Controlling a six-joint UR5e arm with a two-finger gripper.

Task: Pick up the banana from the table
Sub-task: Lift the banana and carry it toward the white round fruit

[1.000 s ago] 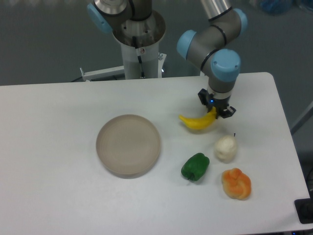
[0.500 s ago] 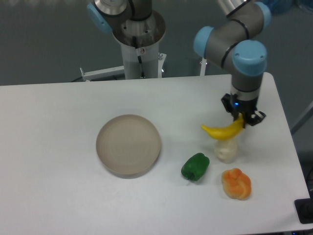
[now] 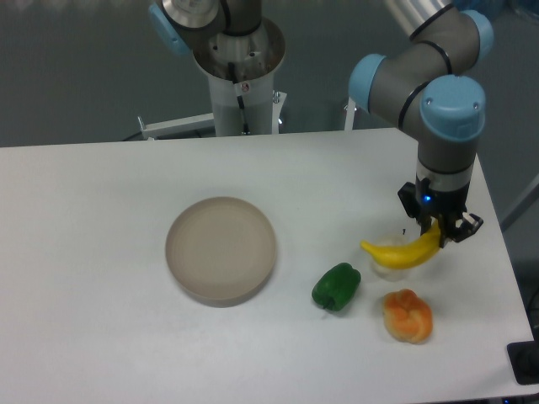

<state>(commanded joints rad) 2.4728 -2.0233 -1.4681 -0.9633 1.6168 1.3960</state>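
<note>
hand (image 3: 440, 231) clamped on right end of banana (image 3: 402, 251) | banana held above worktop (image 3: 101, 252), over a partly hidden white item (image 3: 389, 267) | orange fruit (image 3: 407, 315) just below | green pepper (image 3: 336, 286) to lower left | beige plate (image 3: 221, 249) well apart at left

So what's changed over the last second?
The gripper, shut on the banana, has carried it right and toward the camera, so it now hides most of the white item behind it. Plate, green pepper and orange fruit stayed put.
</note>
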